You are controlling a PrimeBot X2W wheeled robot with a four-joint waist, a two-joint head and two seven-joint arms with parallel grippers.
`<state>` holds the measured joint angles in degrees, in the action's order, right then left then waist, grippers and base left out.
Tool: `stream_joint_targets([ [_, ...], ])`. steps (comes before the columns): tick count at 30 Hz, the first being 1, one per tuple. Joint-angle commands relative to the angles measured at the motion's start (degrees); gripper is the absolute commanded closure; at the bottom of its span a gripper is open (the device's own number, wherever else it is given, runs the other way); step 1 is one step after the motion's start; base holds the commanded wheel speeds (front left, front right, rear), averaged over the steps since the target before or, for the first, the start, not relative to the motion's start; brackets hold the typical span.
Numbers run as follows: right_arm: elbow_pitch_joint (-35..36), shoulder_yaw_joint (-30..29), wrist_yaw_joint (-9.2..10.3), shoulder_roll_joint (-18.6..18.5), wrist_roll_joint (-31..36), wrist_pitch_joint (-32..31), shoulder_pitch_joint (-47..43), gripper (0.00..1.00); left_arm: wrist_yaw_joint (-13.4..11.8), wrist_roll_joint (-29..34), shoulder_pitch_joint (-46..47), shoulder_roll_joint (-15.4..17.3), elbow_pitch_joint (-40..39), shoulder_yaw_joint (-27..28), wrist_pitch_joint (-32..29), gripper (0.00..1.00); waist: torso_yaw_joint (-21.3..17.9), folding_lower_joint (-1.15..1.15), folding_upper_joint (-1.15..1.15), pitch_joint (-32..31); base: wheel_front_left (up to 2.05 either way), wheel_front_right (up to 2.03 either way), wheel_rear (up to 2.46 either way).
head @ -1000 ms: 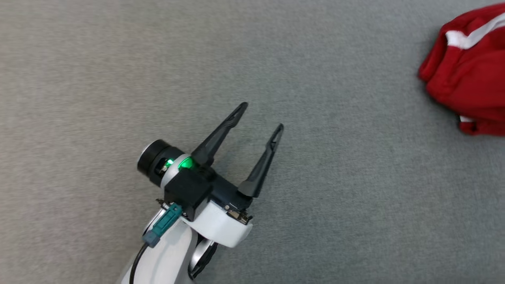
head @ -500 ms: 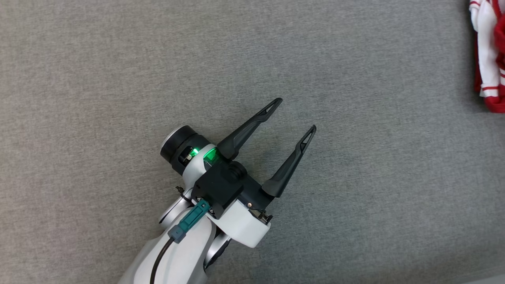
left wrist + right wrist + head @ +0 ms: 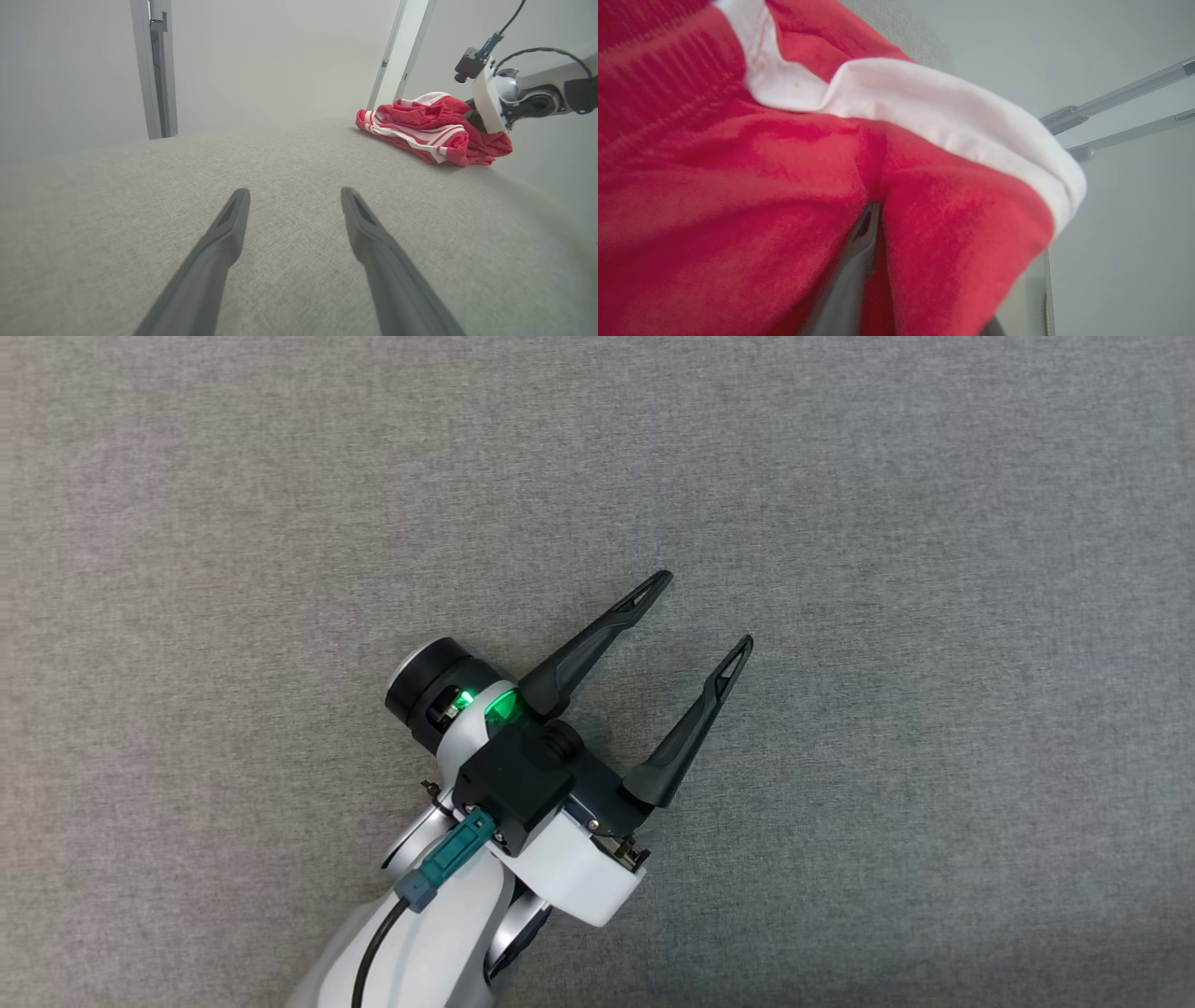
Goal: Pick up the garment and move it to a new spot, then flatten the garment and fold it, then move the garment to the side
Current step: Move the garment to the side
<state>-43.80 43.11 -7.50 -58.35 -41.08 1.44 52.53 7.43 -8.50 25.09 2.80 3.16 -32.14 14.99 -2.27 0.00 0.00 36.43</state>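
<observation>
The garment point(image 3: 430, 128) is a red piece with white stripes, lying bunched near the far right edge of the grey cloth-covered table point(image 3: 289, 158) in the left wrist view. My right gripper point(image 3: 471, 119) sits at the garment's right end, its fingertips buried in the folds. In the right wrist view the garment point(image 3: 738, 163) is very close. One dark finger point(image 3: 857, 261) pokes out of a crease, the other finger barely shows at the bottom edge, and cloth bulges between them. My left gripper point(image 3: 705, 611) hovers open over bare table, far from the garment, holding nothing.
Pale metal frame posts point(image 3: 156, 70) stand behind the table, another post point(image 3: 402, 51) just behind the garment. The table's right edge point(image 3: 537, 191) falls away close to the garment. Grey table surface point(image 3: 934, 523) surrounds my left gripper.
My right gripper has moved the garment out past the head view's right edge. My left gripper has stayed open over the bare table.
</observation>
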Motion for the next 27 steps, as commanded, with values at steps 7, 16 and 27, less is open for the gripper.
stream_joint_targets([
  [7,-5.84,-1.89,0.01,2.66,5.78,2.39,2.91,0.00,0.05,-1.01,-1.41,0.24,0.05,0.73,0.18,0.00,0.15,0.00,0.00,-2.91,0.00,0.00,0.00],
  [16,-9.78,-3.59,0.01,6.41,12.30,3.92,6.06,0.00,0.05,-1.79,-4.51,0.25,-0.25,3.35,0.18,0.00,-1.26,0.00,0.00,-8.32,0.00,0.00,0.00],
  [27,-5.31,-6.26,0.01,13.10,10.77,8.34,7.74,0.00,-0.54,-3.09,-9.51,0.23,-1.37,7.22,0.18,0.00,-0.84,0.00,0.00,-16.19,0.00,0.00,0.00],
])
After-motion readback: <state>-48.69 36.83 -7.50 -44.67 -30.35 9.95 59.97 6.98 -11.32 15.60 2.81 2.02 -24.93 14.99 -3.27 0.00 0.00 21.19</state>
